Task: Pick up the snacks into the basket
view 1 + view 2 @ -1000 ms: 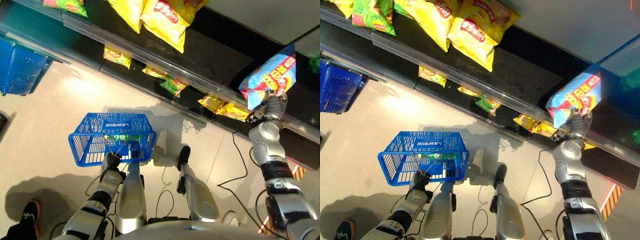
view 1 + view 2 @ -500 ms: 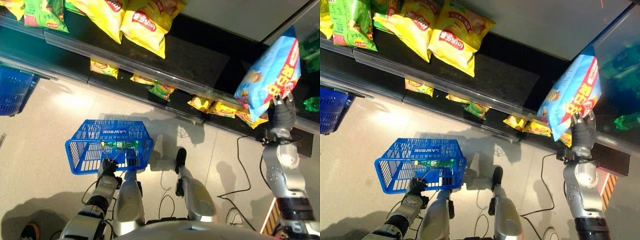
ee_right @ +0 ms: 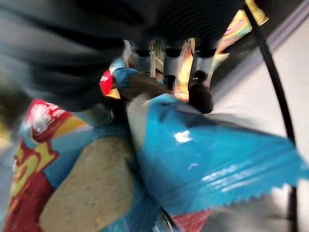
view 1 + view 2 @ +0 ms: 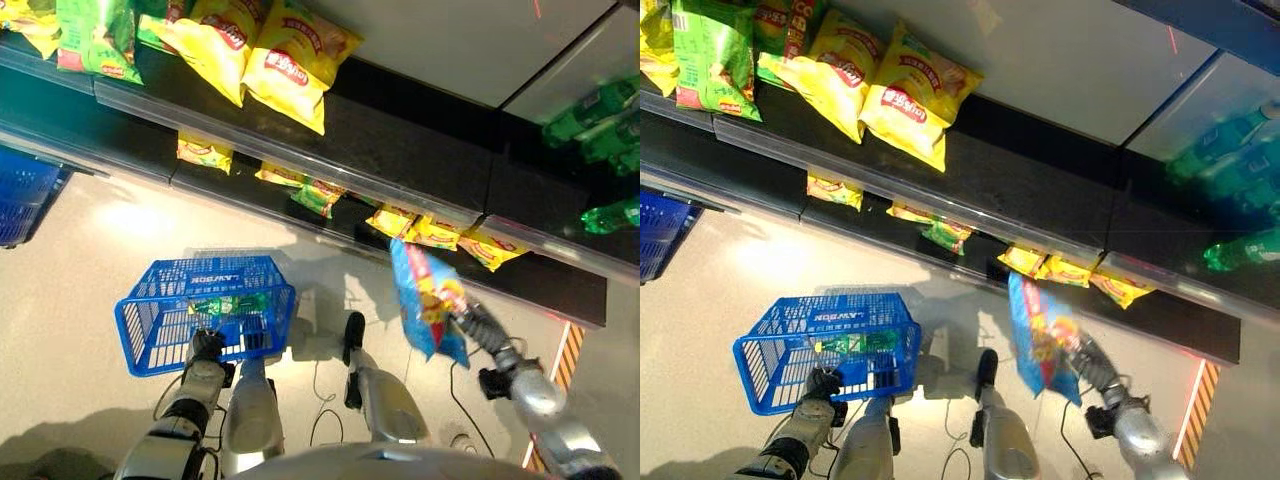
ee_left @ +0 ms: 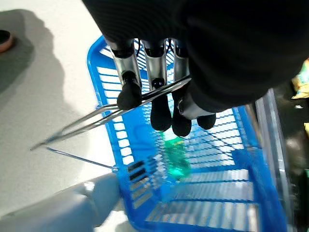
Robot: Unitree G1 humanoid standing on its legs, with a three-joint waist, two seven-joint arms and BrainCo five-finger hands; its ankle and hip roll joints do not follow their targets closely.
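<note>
A blue wire-handled basket [image 4: 140,322] hangs low at the left, over the pale floor, with a green bottle [image 4: 228,303] lying inside it. My left hand [image 4: 206,347] is shut on the basket's wire handle [image 5: 96,116], its fingers [image 5: 159,104] curled round the wire. A blue snack bag [image 4: 425,305] with red and yellow print hangs at lower right, below the shelf front and to the right of the basket. My right hand [image 4: 480,325] is shut on the bag's lower right edge, its fingers [image 3: 200,94] pressing into the blue foil [image 3: 207,169].
Yellow snack bags [image 4: 290,65] and green ones [image 4: 95,30] lie on the upper shelf. Small yellow packets [image 4: 430,230] line the lower shelf. Green bottles [image 4: 600,110] sit at upper right. A second blue basket [image 4: 20,195] stands at the left edge.
My right hand has brought the blue bag down from shelf height and leftward to below the shelf edge. The view has shifted. The left hand still holds the basket.
</note>
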